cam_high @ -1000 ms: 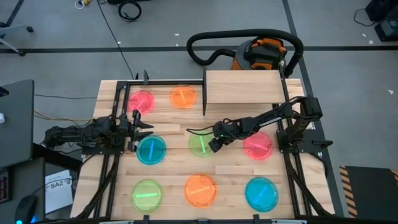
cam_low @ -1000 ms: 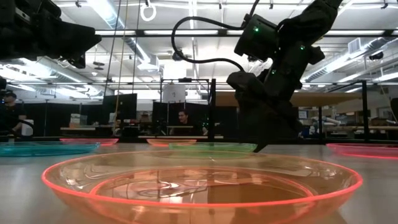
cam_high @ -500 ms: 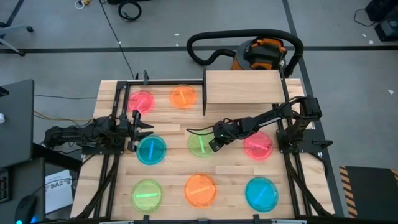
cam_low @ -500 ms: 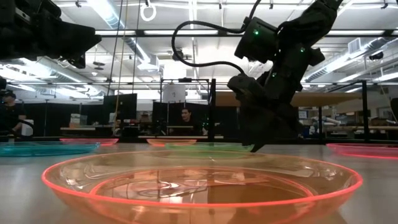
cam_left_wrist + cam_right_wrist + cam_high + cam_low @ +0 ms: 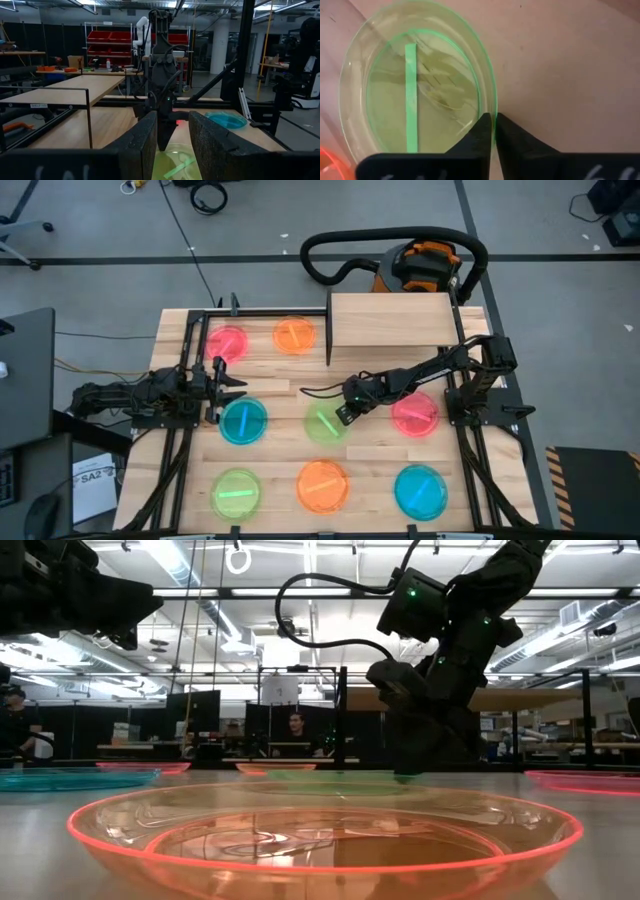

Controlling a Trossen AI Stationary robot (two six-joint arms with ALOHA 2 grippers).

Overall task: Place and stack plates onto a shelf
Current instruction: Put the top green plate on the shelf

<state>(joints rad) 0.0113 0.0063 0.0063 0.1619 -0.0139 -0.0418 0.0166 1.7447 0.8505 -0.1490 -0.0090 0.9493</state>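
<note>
I am pinching the rim of the middle green plate (image 5: 420, 90) with my right pincer (image 5: 493, 131), fingers nearly together, gripping its edge because it lies flat on the counter (image 5: 380, 455). My left pincer (image 5: 222, 376) is waiting, narrowly parted.

Grey floor (image 5: 90, 220) crossed by dark tape lines surrounds the wooden counter (image 5: 380, 452). An orange-and-black vacuum (image 5: 425, 268) with a looped hose (image 5: 330, 250) sits behind it. Beyond: ceiling strip lights (image 5: 300, 592), red parts bins (image 5: 117, 45), long workbenches (image 5: 75, 86), and a seated person (image 5: 296, 730).
</note>
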